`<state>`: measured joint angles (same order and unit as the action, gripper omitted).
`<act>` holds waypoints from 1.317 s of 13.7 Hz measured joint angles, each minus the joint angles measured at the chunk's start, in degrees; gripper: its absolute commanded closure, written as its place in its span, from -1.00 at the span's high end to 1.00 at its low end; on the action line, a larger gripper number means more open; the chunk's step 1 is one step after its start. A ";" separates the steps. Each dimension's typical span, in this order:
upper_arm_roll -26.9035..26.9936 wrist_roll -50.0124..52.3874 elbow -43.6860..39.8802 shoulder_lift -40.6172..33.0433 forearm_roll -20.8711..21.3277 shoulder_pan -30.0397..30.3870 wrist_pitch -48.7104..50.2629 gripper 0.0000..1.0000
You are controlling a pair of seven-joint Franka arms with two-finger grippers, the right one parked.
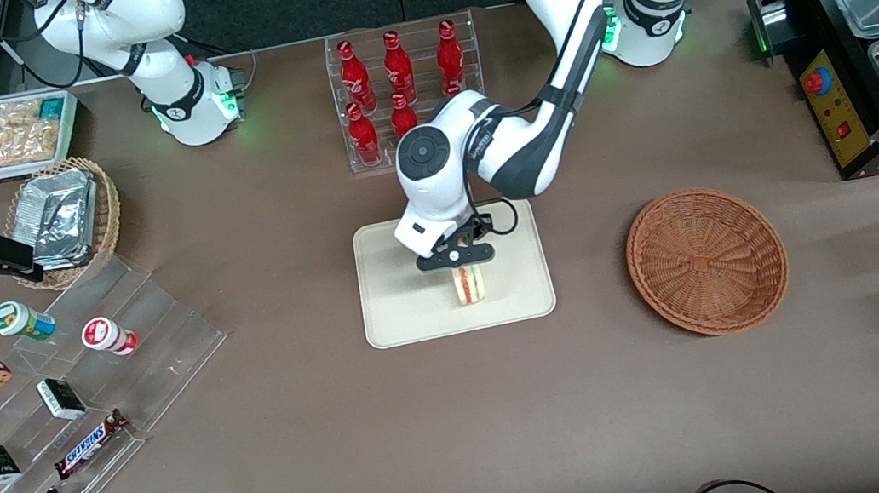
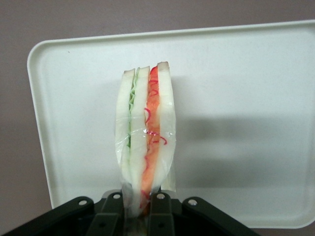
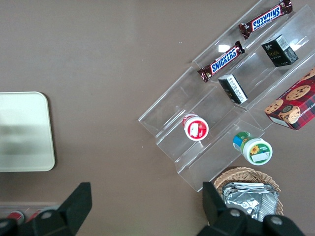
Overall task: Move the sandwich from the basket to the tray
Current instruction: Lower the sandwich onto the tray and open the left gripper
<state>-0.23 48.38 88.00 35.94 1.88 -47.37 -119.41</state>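
One tool (image 1: 460,264) grips sandwich (image 1: 469,284) above tray (image 1: 398,321) (brown table (image 1: 345,432)).

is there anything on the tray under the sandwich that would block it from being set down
Nothing visible does. The gripper is shut on the sandwich and holds it above the tray, whose surface around and beneath it shows bare in the wrist view. The basket lies apart, toward the working arm's end.

Looks like a lab mock-up of a convenience store: Snickers bars (image 1: 91,442) on clear acrylic display steps (image 1: 118,343), cola bottles (image 1: 399,80) racked, hot-food warmer (image 1: 875,39) upper right.

The left arm's gripper (image 1: 461,265) hangs over the tray (image 1: 415,319), pinching the sandwich (image 1: 469,285).
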 measured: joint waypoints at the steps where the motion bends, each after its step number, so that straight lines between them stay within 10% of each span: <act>1: -0.01 0.30 0.00 0.39 0.00 -0.59 -0.25 -1.00; 7: -0.02 1.54 0.00 3.30 0.00 -2.59 -3.65 -0.93; 9: -0.02 1.55 -0.01 3.52 0.00 -2.73 -3.65 0.55; 11: -0.02 1.55 -0.01 3.82 0.00 -2.94 -3.65 0.97; 18: 0.49 1.95 -1.87 2.89 -0.16 -2.98 -2.59 0.98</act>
<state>0.26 50.33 86.13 38.83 1.72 -50.35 -122.00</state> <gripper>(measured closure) 0.013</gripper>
